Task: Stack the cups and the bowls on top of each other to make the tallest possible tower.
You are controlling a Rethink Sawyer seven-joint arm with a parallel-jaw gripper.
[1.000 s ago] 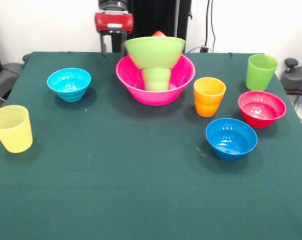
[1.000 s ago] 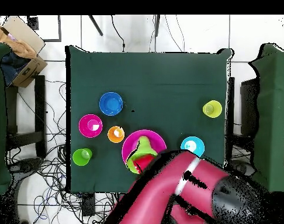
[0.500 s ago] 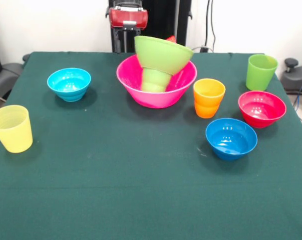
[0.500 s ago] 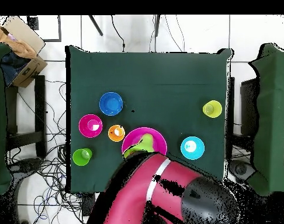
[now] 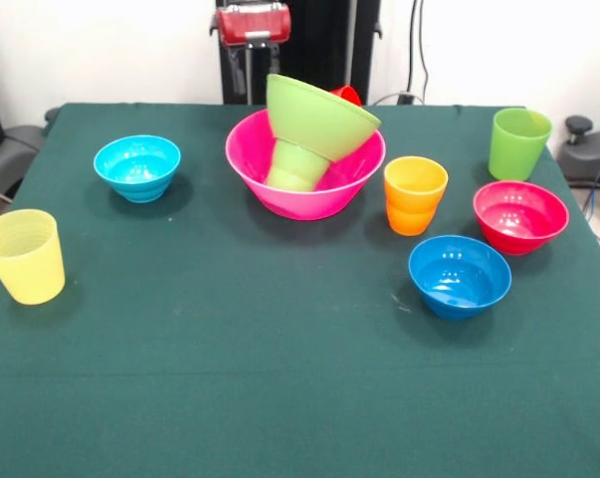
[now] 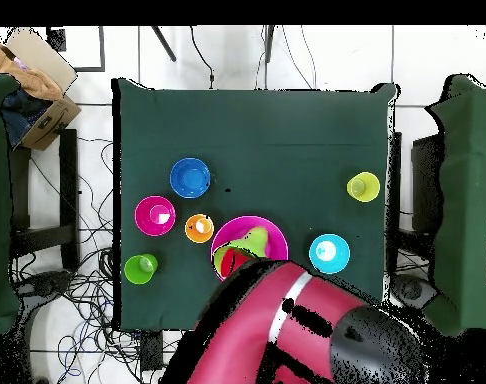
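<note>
Lime green bowl (image 5: 319, 113) — tilted in pink bowl (image 5: 304, 189)

The tower (image 5: 309, 139) leans in the table's (image 5: 230, 398) far middle, other cups and bowls scattered around it.

One camera looks across the table (image 5: 280, 398) from close by, slightly downward. The other hangs high above, facing straight down, turned half round. Both share the green tabletop and its cups and bowls.
</note>
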